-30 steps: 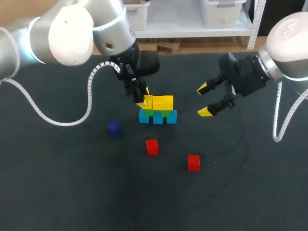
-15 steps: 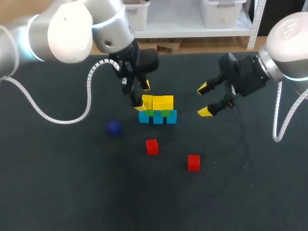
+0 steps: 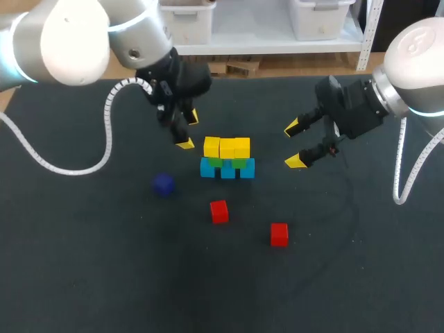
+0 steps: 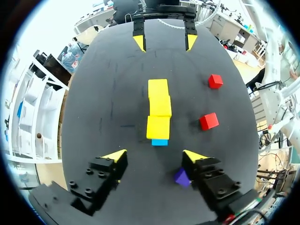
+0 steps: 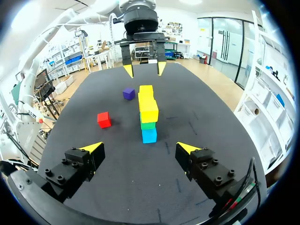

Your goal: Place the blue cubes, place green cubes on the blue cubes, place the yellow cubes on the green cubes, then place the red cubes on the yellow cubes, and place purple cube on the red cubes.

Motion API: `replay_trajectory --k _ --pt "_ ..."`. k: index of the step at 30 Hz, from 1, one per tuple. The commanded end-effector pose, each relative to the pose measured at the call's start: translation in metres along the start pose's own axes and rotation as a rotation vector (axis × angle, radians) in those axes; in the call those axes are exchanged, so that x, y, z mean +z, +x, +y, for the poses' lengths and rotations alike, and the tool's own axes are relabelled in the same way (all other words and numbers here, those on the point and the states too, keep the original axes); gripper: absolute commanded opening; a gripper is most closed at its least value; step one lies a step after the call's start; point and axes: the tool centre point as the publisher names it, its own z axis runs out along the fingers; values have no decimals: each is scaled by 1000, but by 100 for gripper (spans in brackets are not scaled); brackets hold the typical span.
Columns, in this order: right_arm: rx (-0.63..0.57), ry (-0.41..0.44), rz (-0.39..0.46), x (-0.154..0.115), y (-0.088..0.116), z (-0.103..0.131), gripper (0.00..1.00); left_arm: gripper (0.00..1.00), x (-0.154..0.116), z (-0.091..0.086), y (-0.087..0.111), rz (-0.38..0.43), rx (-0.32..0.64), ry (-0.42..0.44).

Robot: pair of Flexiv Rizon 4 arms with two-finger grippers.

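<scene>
A row of blue cubes (image 3: 227, 168) carries green cubes (image 3: 227, 162) and three yellow cubes (image 3: 227, 147) on top. My left gripper (image 3: 187, 130) hangs open and empty just left of the stack, clear of it; in its wrist view the yellow row (image 4: 158, 108) lies ahead of the gripper (image 4: 154, 156). Two red cubes (image 3: 219, 211) (image 3: 279, 234) lie in front of the stack, and a purple cube (image 3: 164, 184) sits to its left. My right gripper (image 3: 293, 145) stands open and empty to the right of the stack (image 5: 148, 105).
The black table (image 3: 361, 263) is bare around the cubes. In the left wrist view the purple cube (image 4: 182, 177) lies close beside one finger, and both red cubes (image 4: 208, 121) (image 4: 215, 81) lie off to that same side.
My left gripper has let go of the yellow cube at the stack's left end and drawn back up and to the left, fingers apart. The right arm has not moved.
</scene>
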Motion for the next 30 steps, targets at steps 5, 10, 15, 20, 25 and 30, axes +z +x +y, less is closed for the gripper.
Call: replay_trajectory --k 5,10,15,20,25,30 --pt "-1 0 -2 0 0 0 100 0 13 -6 8 -12 -9 8" --pt "-1 0 -2 0 0 0 100 0 18 -6 7 -16 -5 18" --pt "-1 0 -2 0 0 0 100 0 22 -5 4 -20 -2 25" --pt "-1 0 -2 0 0 0 100 0 25 -5 -2 -24 8 34" --pt "-1 0 -2 0 0 0 100 0 27 -5 -7 -30 16 41" --pt "-1 0 -2 0 0 0 100 0 27 -7 -9 -32 17 44"
